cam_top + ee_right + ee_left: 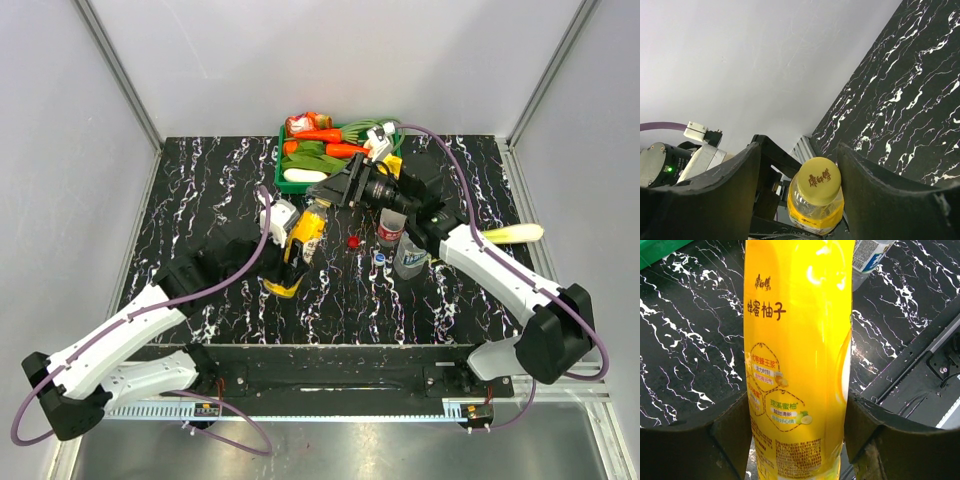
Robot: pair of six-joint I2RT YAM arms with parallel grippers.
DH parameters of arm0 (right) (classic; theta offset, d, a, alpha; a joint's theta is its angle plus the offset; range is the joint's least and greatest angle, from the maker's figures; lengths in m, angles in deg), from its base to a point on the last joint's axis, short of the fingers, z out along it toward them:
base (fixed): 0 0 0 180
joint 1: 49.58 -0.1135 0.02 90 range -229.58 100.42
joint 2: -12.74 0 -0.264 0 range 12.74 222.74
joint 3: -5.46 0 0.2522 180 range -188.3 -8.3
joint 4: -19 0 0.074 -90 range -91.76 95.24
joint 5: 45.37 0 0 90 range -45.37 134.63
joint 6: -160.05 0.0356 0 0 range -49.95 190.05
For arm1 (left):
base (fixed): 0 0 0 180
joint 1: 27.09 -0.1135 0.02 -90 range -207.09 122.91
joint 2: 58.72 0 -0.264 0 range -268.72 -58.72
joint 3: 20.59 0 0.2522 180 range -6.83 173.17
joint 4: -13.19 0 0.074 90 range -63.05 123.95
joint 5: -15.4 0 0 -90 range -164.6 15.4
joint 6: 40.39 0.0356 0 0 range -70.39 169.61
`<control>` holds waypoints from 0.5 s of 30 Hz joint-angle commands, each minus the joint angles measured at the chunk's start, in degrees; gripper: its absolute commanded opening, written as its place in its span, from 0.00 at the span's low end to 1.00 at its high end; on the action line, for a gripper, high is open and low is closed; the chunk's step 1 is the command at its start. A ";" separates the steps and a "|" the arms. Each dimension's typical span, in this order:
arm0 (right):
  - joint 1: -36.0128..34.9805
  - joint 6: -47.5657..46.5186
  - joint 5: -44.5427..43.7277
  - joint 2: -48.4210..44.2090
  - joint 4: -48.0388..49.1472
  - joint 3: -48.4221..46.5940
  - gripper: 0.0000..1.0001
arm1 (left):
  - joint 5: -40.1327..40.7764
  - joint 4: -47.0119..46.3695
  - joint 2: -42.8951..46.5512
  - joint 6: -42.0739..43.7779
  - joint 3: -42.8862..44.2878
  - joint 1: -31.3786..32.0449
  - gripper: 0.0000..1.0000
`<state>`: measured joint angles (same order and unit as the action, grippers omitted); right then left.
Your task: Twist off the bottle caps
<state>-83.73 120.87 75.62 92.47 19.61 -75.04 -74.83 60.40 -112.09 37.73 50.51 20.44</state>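
My left gripper [796, 405] is shut on the body of the orange-yellow juice bottle [797, 340], holding it tilted over the table [303, 240]. The bottle's yellow cap [816, 180] sits between the fingers of my right gripper [799, 150]. The right finger touches the cap and a gap shows on the left side. A red cap [353, 241] and a blue cap [379, 259] lie loose on the table. Beside them stand the red-label bottle [391, 228] and the blue-label bottle [410, 255].
A green basket [292, 183] of vegetables stands at the back of the black marbled table, just behind the right gripper [332, 193]. A pale vegetable [515, 234] lies near the right arm. Grey walls with metal posts enclose the table.
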 commanded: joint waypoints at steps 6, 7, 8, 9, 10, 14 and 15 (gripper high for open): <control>0.31 0.50 2.86 1.13 2.77 -2.52 0.52 | 3.83 -0.49 -0.78 0.45 3.13 0.72 0.44; 0.31 0.33 2.86 1.40 2.77 -2.52 0.47 | 3.92 -0.41 -0.69 0.45 3.21 0.90 0.44; 0.31 0.32 2.94 1.40 2.77 -2.52 0.38 | 4.09 -0.41 -0.69 0.54 3.21 0.90 0.44; 0.31 0.32 3.03 1.49 2.85 -2.43 0.30 | 4.44 -0.32 -0.69 0.54 3.21 0.90 0.44; 0.23 0.06 3.12 1.57 2.77 -2.52 0.22 | 4.62 -0.14 -0.69 0.63 3.13 0.90 0.44; 0.40 -0.99 3.38 1.40 2.42 -2.34 0.00 | 5.59 0.56 -0.78 0.63 2.95 0.99 0.44; 0.31 -1.43 3.30 1.31 2.16 -2.25 0.00 | 5.85 0.74 -0.86 0.63 2.95 0.90 0.44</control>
<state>-83.38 120.81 76.40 94.28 19.76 -75.08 -72.38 61.82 -112.85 37.84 51.21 21.36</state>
